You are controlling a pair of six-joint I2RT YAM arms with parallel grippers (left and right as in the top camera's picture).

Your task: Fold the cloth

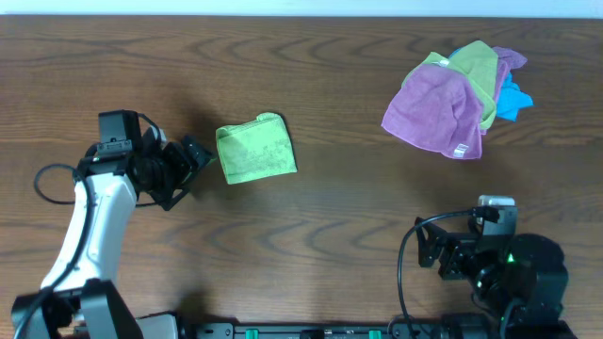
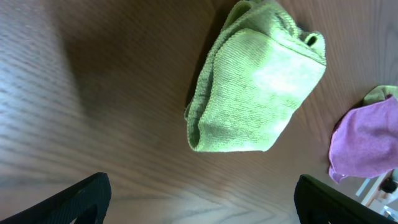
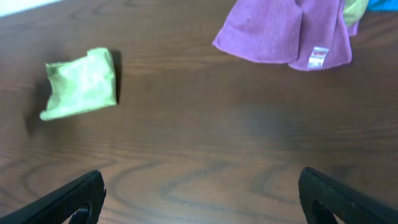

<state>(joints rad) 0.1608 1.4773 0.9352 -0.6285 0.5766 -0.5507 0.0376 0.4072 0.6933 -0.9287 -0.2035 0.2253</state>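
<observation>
A light green cloth lies folded into a small square on the wooden table, left of centre. It also shows in the left wrist view and the right wrist view. My left gripper is open and empty just left of the cloth, not touching it; its fingertips show over bare wood. My right gripper is open and empty near the front right edge, far from the cloth; its fingertips are spread wide.
A pile of unfolded cloths lies at the back right: purple on top, with green and blue beneath. The purple one shows in the right wrist view and the left wrist view.
</observation>
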